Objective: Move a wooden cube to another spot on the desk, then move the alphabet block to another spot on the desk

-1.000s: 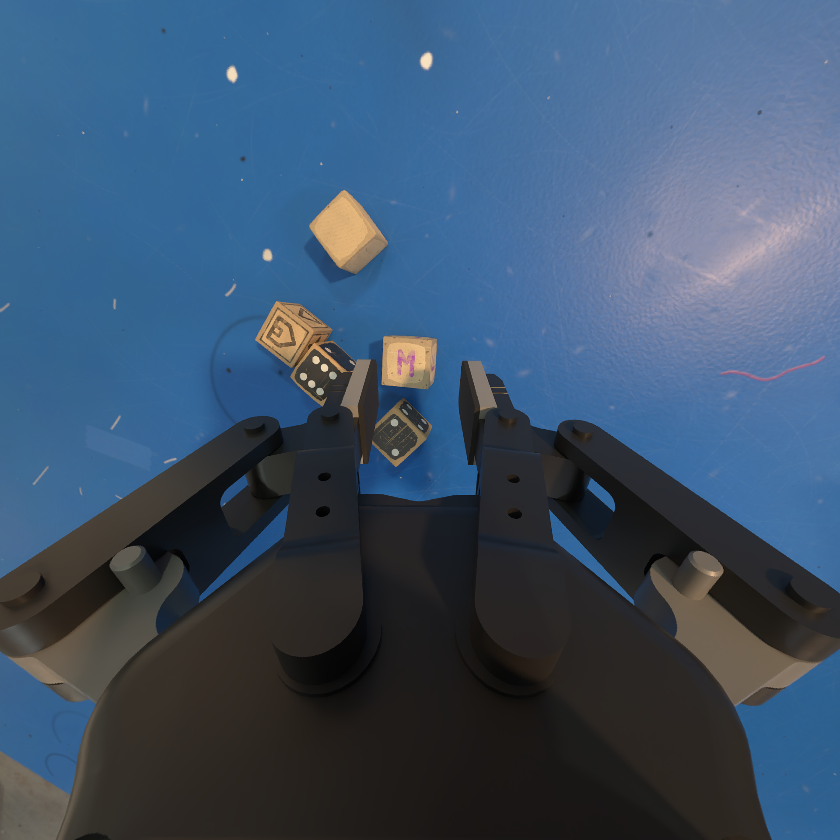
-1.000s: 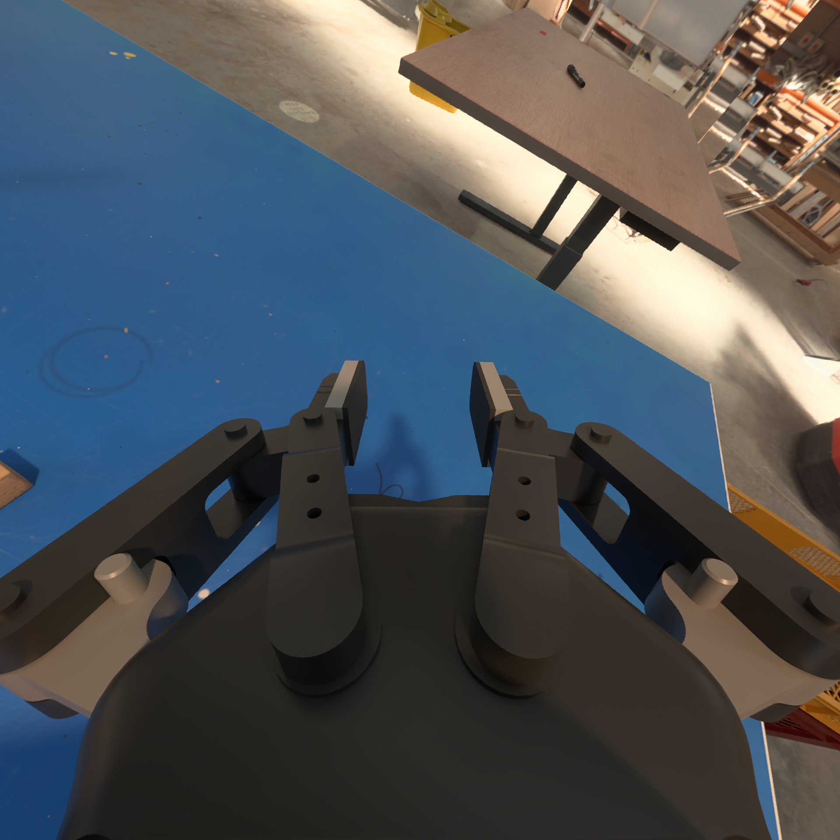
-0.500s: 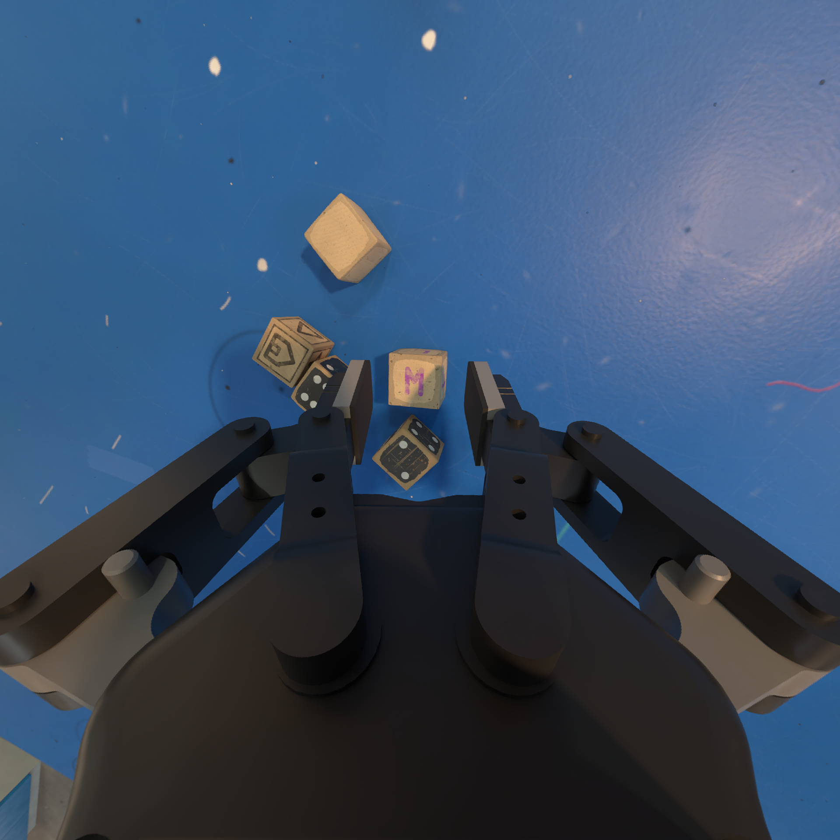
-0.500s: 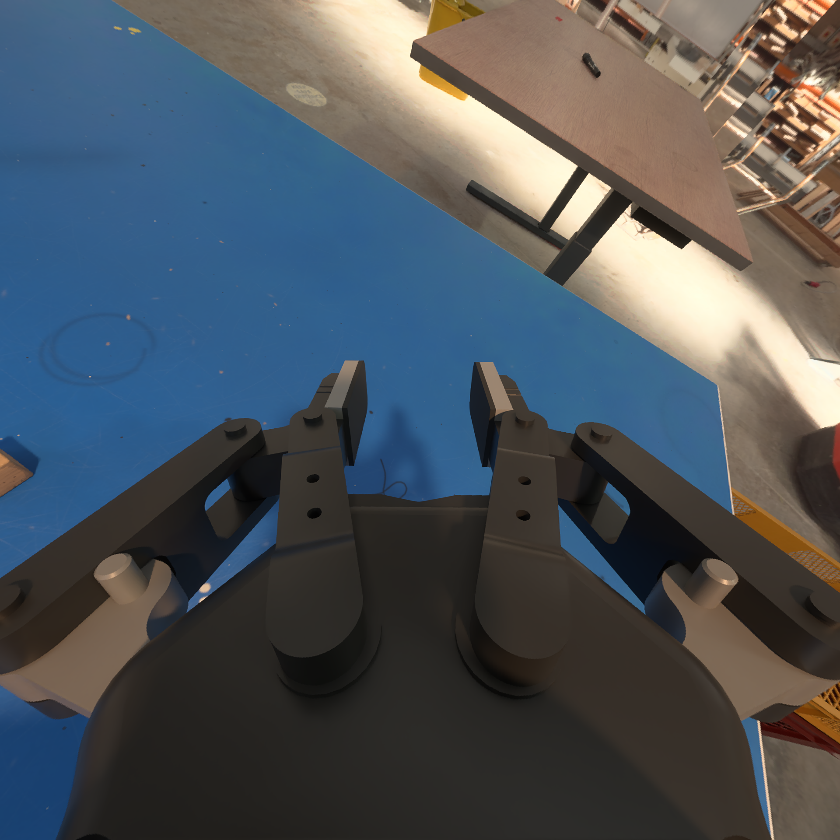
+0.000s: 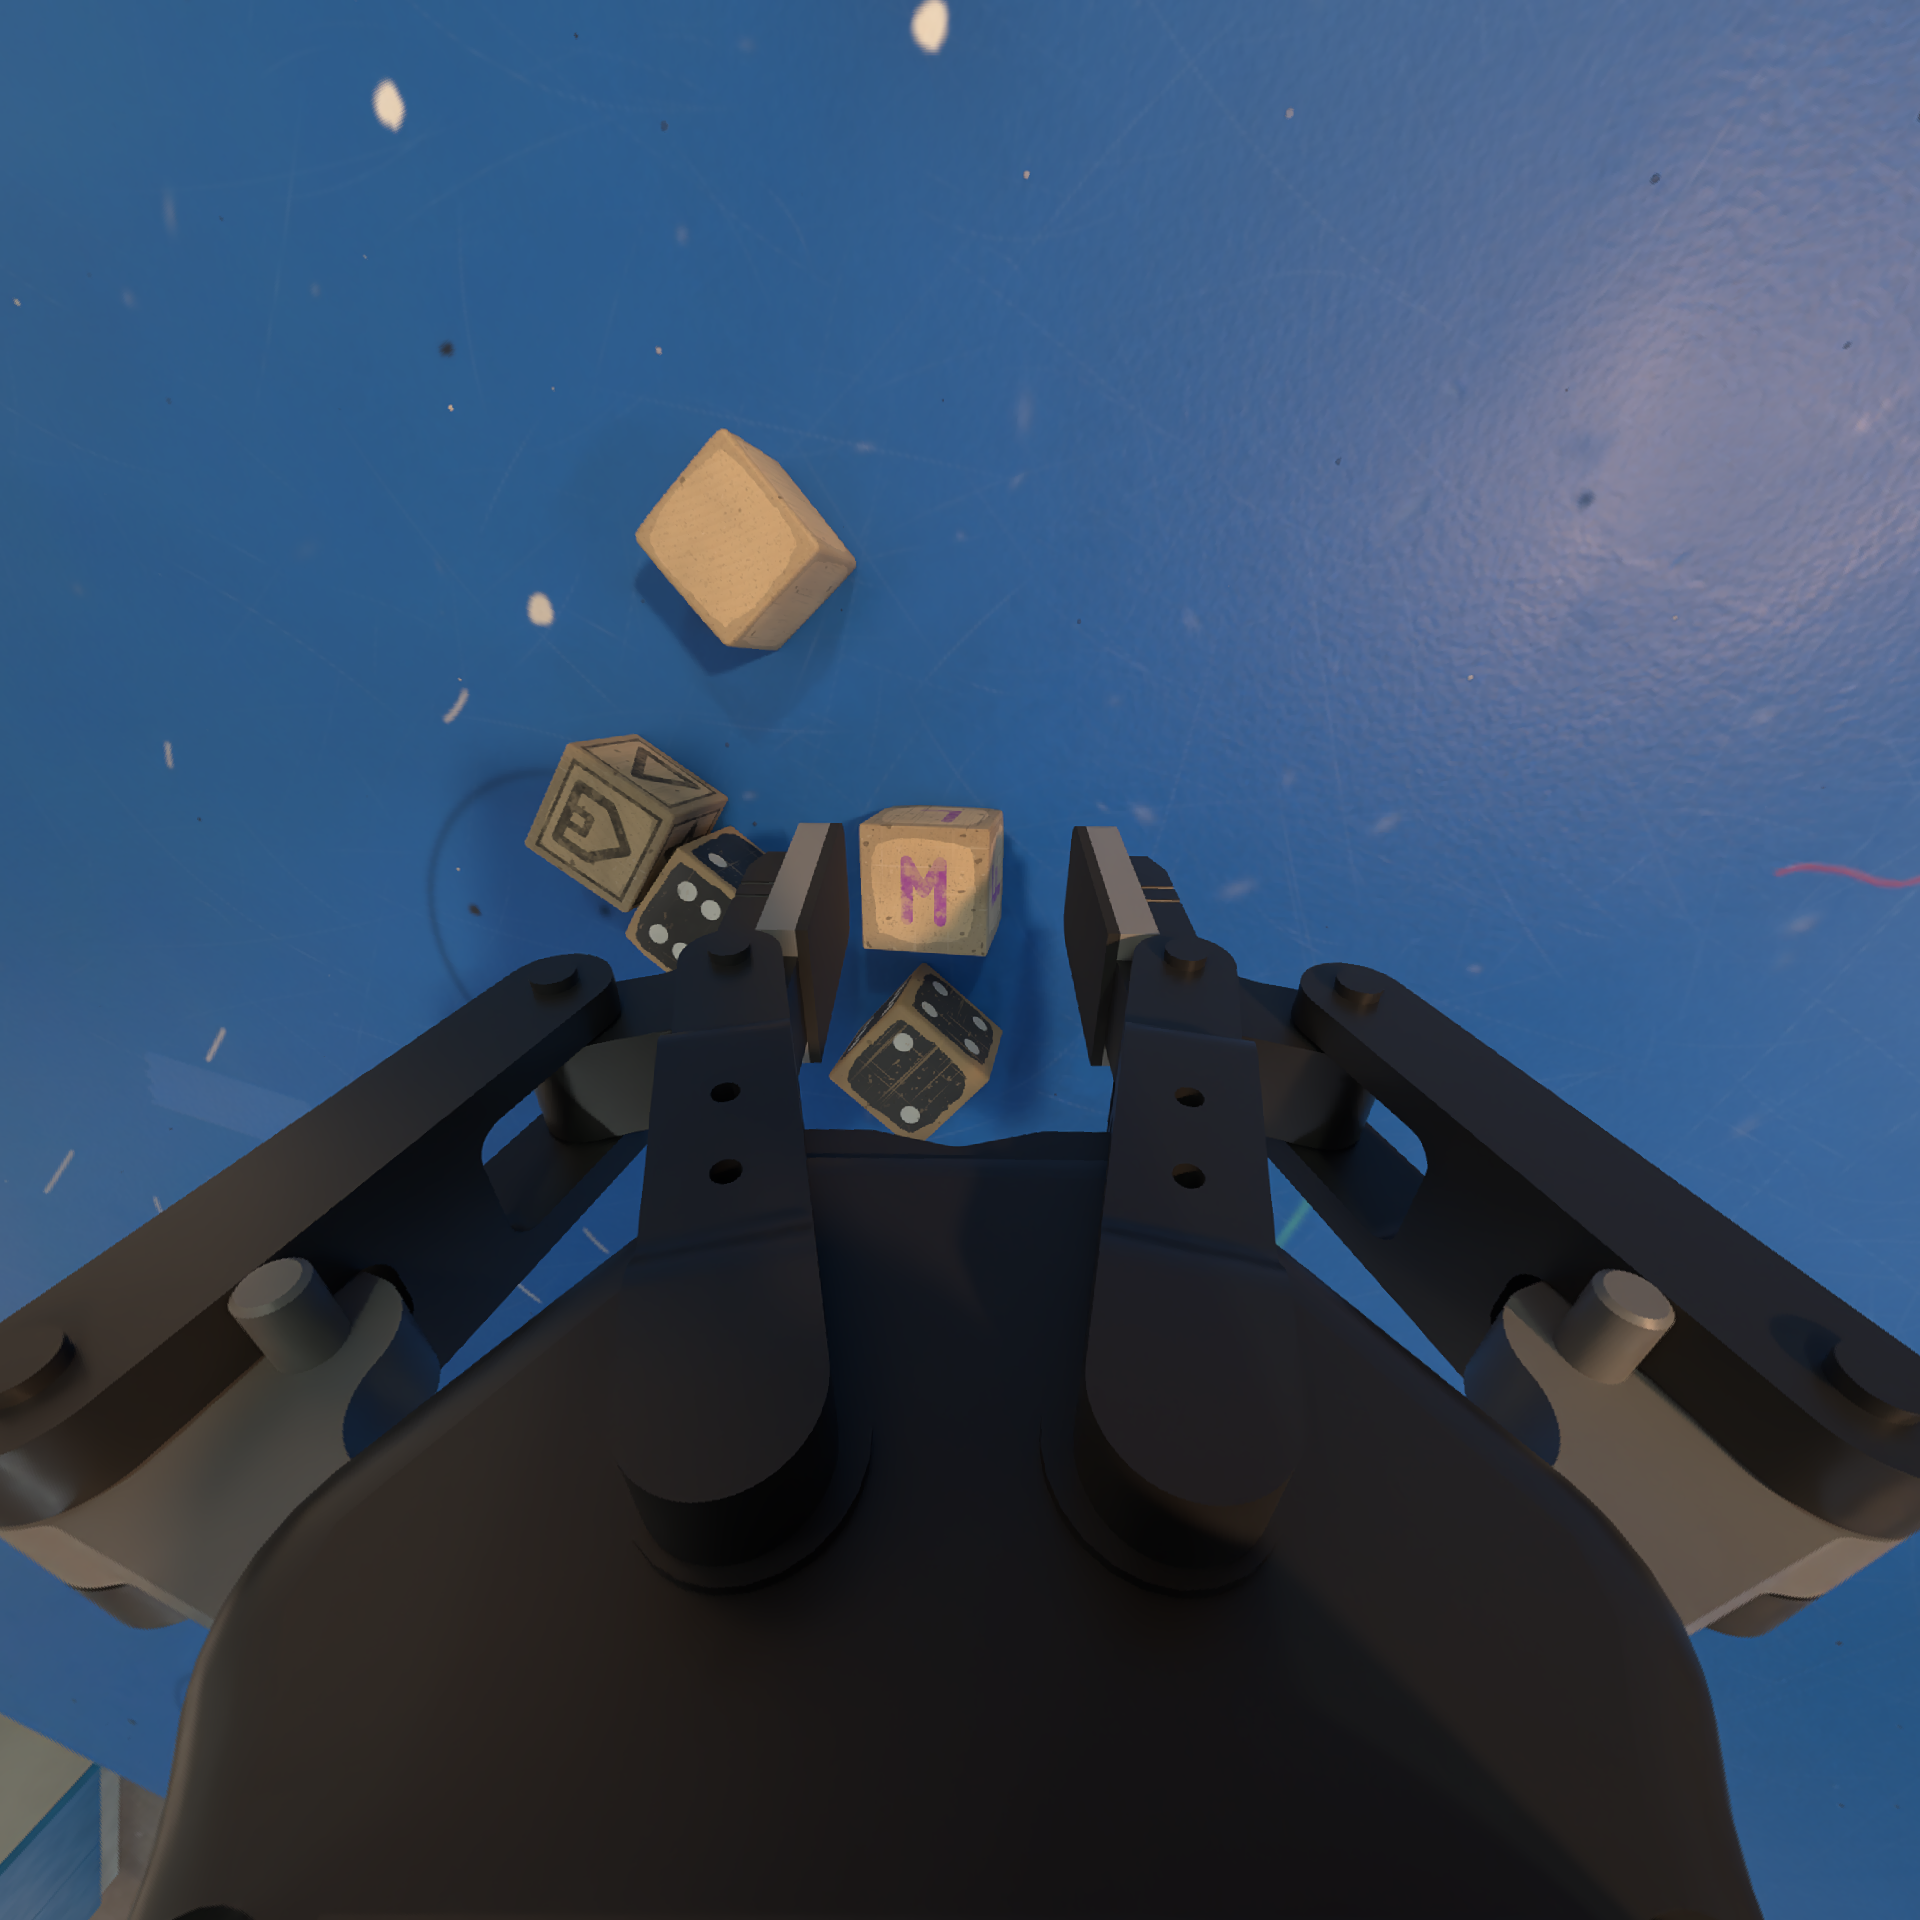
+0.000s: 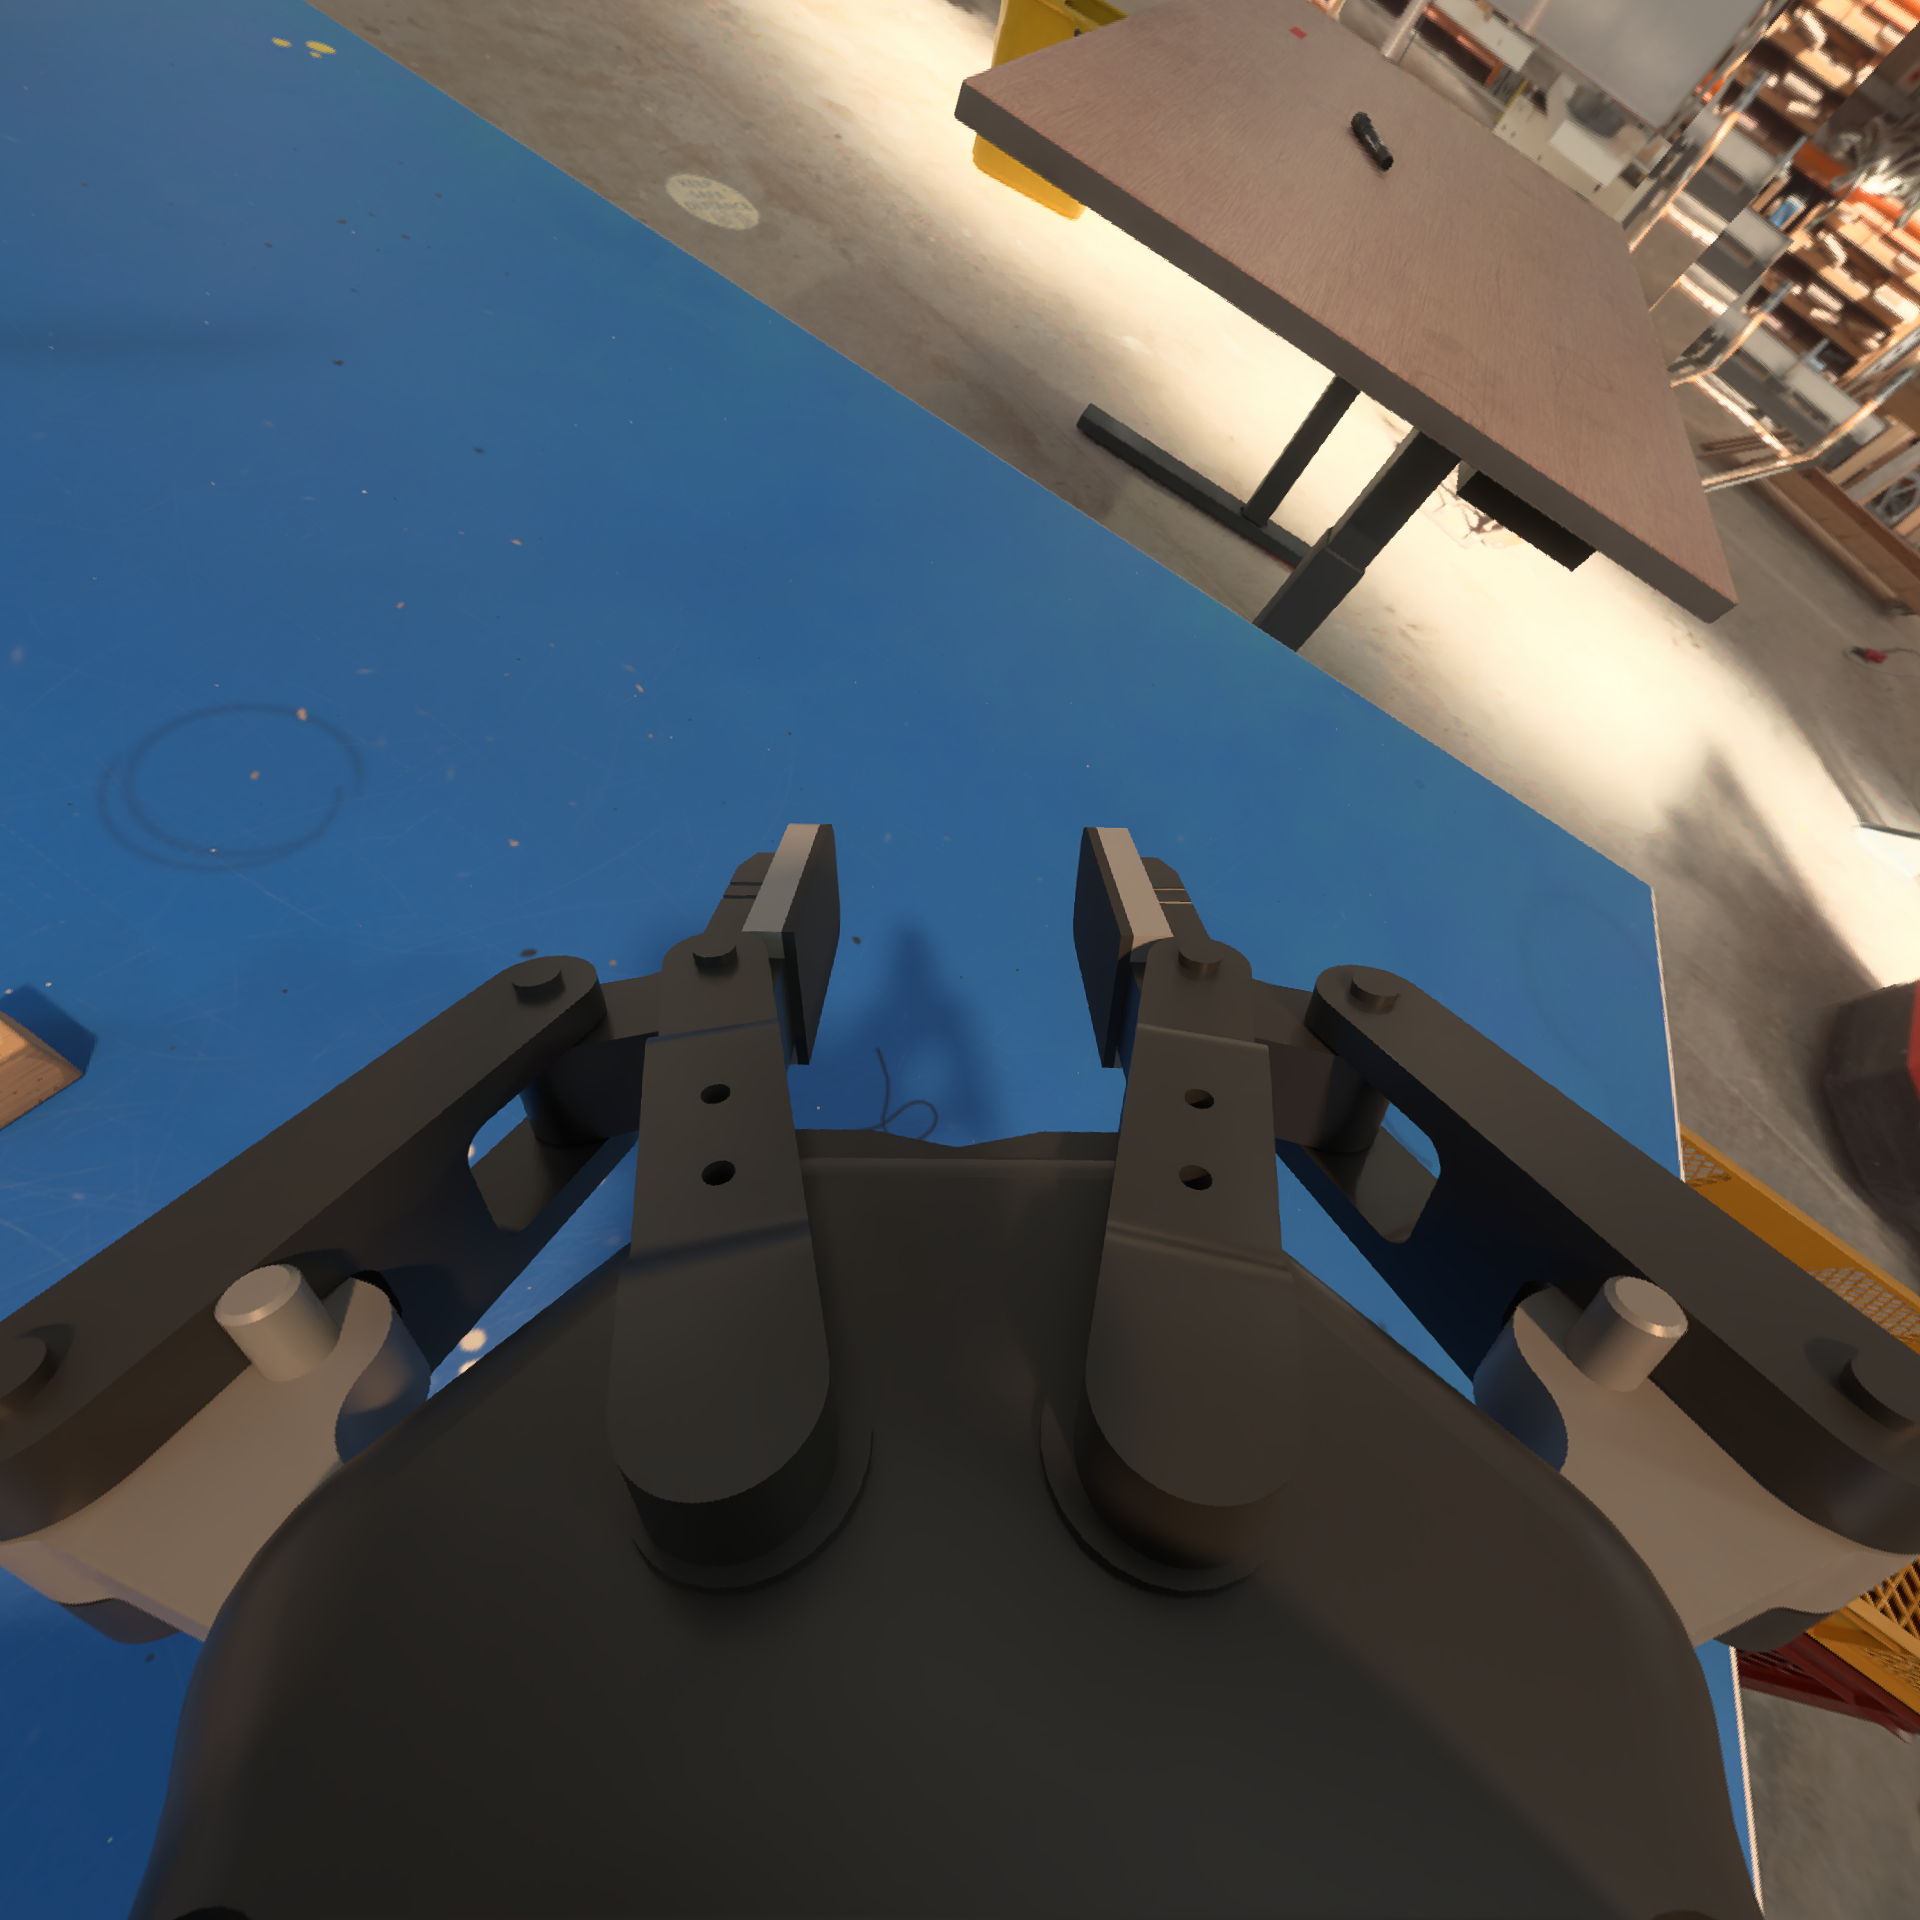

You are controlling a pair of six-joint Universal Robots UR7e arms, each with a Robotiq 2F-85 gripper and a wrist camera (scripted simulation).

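Black-padded left gripper [image 5: 948, 940], wide and empty, straddles the pale purple-lettered wooden block [image 5: 930, 881]; descending could nudge the black-faced wooden die [image 5: 916, 1049] touching it.

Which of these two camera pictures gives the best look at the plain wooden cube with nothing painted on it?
The left wrist view: the plain wooden cube sits fully visible on the blue desk, beyond the open left tool. The right wrist view doesn't show it.

dice [image 5: 920, 1049] and carved block [image 5: 613, 816] crowding lettered block [image 5: 928, 881], bare desk [image 5: 1455, 520] beyond
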